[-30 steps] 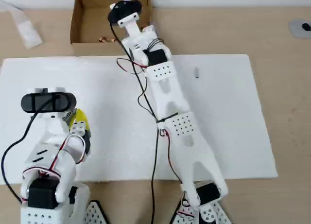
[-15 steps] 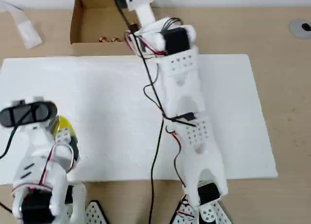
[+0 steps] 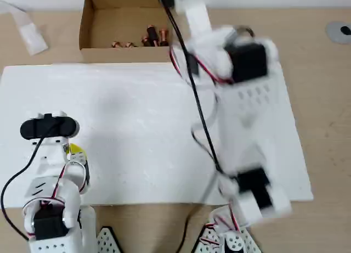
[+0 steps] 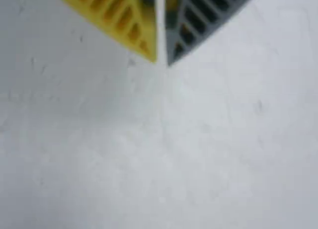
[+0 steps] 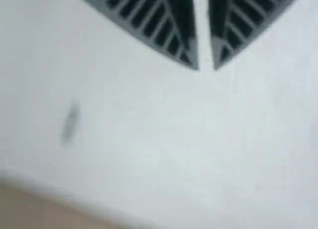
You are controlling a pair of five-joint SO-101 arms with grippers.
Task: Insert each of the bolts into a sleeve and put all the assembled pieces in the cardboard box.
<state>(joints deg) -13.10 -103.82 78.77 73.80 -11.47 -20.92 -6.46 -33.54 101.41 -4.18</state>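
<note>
The left gripper (image 4: 161, 60) is over the near left of the white mat (image 3: 137, 132), closed and holding nothing. The right gripper (image 5: 203, 67) is closed and empty too. Copper pieces (image 3: 149, 38) lie in the box (image 3: 83, 28), far left.

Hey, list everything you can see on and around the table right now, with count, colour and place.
cardboard box: one, brown, beyond the board's far edge
assembled pieces: several, copper, inside the box
white board: one, on the table
small grey piece: one, on the board near its edge
white strip: one, beside the box
table: one, light wood
left gripper: yellow and grey, shut, over the board
right gripper: grey, shut, over the board
</note>
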